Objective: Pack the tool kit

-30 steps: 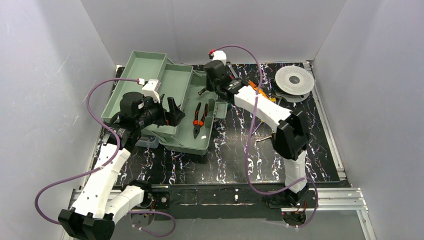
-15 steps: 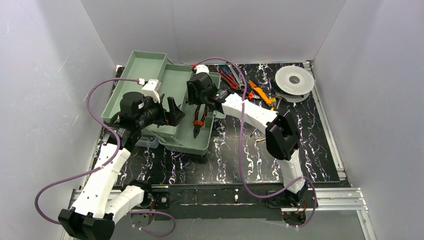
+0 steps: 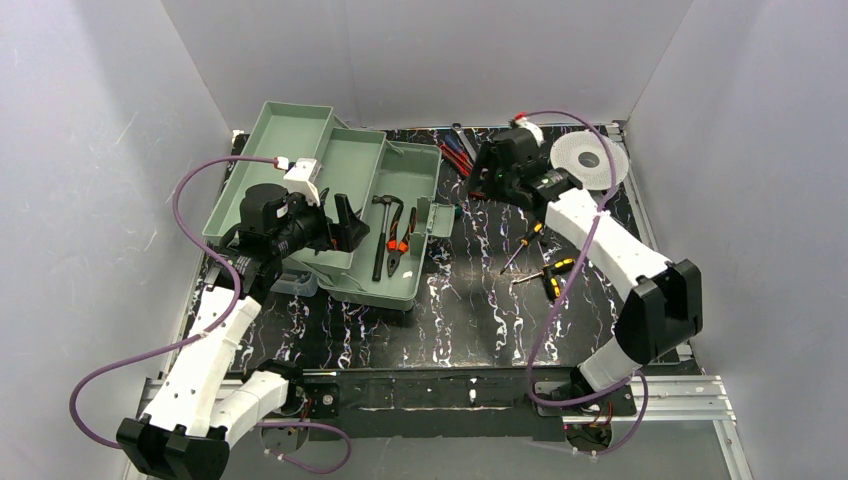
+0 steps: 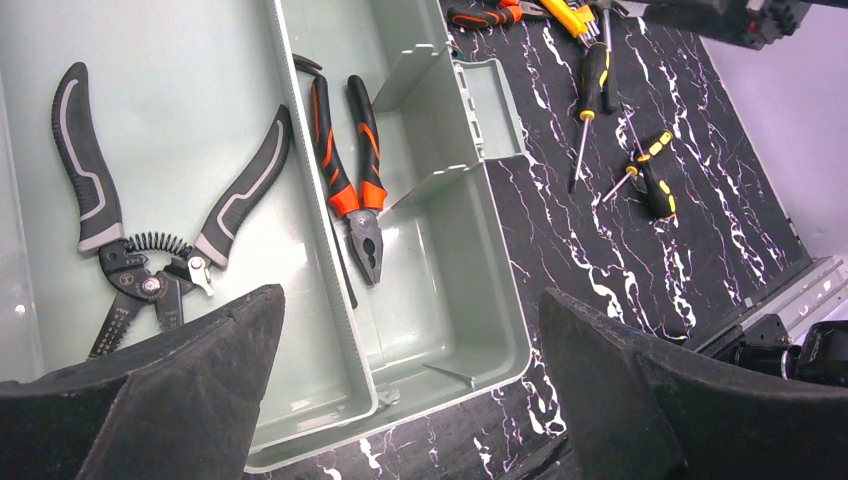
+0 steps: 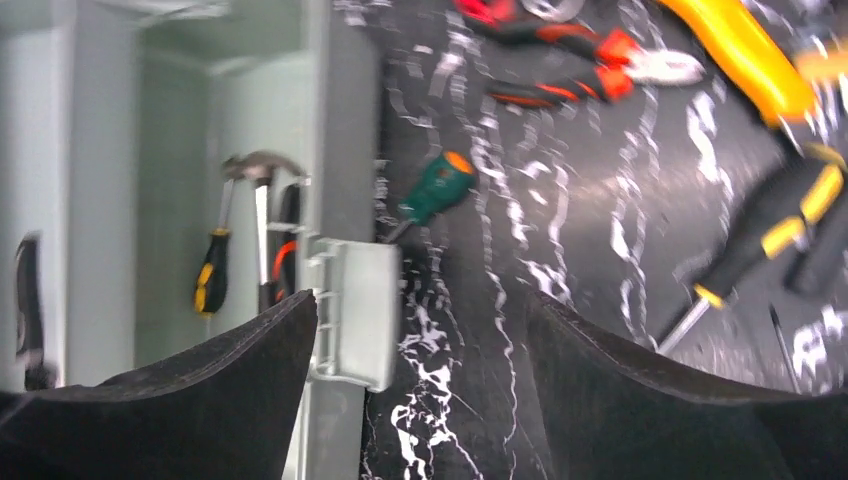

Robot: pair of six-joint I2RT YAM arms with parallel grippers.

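The tool kit [image 3: 345, 165] stands open on the left half of the black marbled surface [image 3: 460, 310], reaching from the far left corner toward the middle. Its long axis runs from the far edge toward the near edge, tilted a little. The tiered trays are fanned out to the left and step up toward the far left corner. The deep base compartment is the part closest to the middle of the surface.

A hammer [image 3: 380, 240] and orange-handled pliers [image 3: 400, 240] lie side by side in the base, both lengthwise along the box. A grey-and-black wire stripper [image 4: 145, 283] lies in the tray next to them.

The left hand [image 3: 350, 225] hangs directly above the kit, over the boundary between that tray and the base. Its fingers are spread wide with nothing between them.

The right hand [image 3: 485, 178] is well apart from the kit, toward the far edge of the surface, just beside the white spool [image 3: 590, 160]. The box lies to its left. In the right wrist view its fingers are also apart and empty, and the kit's side wall and latch show at the left of that view.

A green-handled screwdriver [image 5: 435, 190] lies on the surface just beside that latch. Red-handled pliers [image 3: 455, 155] lie near the far edge. Three black-and-yellow screwdrivers [image 3: 525, 243] lie on the surface to the right of the box.
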